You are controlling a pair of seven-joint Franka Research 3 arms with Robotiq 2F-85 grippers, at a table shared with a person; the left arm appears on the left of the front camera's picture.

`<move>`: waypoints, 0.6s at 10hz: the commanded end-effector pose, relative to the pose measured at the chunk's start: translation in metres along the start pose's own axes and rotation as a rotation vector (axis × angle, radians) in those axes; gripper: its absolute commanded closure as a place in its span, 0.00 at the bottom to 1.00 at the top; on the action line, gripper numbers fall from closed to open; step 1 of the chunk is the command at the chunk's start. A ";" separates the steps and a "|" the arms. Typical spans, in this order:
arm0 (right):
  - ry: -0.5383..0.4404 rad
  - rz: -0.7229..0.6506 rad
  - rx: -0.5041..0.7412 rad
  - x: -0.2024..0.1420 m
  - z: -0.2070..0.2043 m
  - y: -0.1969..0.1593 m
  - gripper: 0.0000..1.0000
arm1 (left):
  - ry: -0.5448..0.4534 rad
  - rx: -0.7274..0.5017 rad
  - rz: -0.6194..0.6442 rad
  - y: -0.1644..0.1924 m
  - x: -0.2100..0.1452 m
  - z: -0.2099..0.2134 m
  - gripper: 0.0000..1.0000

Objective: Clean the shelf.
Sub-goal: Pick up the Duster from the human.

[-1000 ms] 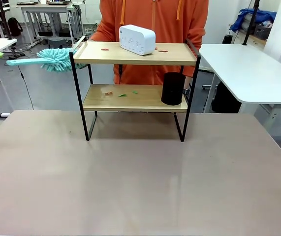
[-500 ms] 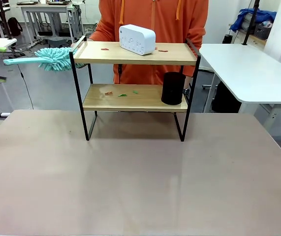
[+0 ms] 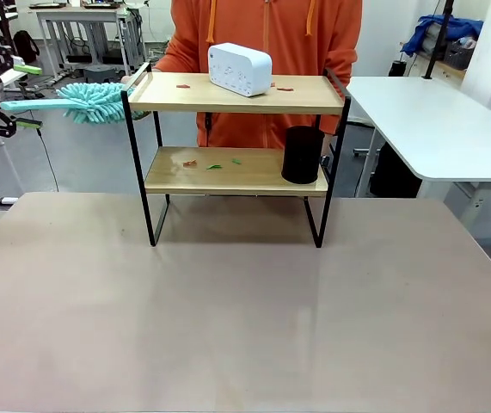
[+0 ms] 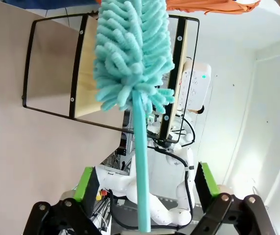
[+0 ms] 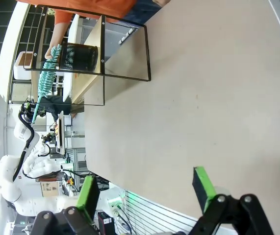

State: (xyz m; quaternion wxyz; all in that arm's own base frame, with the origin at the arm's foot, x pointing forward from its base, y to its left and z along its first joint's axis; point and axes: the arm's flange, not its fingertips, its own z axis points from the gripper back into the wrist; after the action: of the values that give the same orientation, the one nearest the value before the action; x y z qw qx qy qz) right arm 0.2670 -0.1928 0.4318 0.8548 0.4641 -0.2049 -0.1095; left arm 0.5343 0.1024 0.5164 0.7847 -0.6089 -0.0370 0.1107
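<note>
The shelf (image 3: pixel 236 95) stands at the table's far middle, its two wooden boards in a black frame. Red scraps (image 3: pixel 284 88) lie on the top board, and red and green scraps (image 3: pixel 215 164) on the lower one. A person in orange behind it holds a teal duster (image 3: pixel 99 101) out to the left, handle first. My left gripper (image 3: pixel 27 96) is open, with the handle's end between its fingers. In the left wrist view the duster (image 4: pixel 130 54) runs up between the spread green pads (image 4: pixel 86 181) toward the shelf (image 4: pixel 83 73). My right gripper (image 5: pixel 147 191) is open, well above the table.
A white box (image 3: pixel 240 69) sits on the top board and a black mesh cup (image 3: pixel 302 155) on the lower board's right end. The brown tabletop (image 3: pixel 245 310) stretches in front of the shelf. A white side table (image 3: pixel 434 120) stands at the right.
My left gripper has come in from the left edge and now brackets the duster handle's end. The duster has shifted slightly up and left.
</note>
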 end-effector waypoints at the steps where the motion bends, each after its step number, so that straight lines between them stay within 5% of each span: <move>1: -0.012 0.027 0.020 0.001 -0.001 0.000 0.00 | -0.008 -0.008 0.018 -0.008 -0.005 -0.003 0.00; 6: -0.012 0.027 0.020 0.001 -0.001 0.000 0.00 | 0.091 0.012 0.054 -0.003 -0.012 -0.021 0.00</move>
State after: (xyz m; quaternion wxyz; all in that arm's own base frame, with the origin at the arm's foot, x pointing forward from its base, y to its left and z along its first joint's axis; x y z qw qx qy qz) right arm 0.2670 -0.1928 0.4318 0.8548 0.4641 -0.2051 -0.1091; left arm 0.5321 0.0830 0.5130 0.7839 -0.6125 -0.0014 0.1016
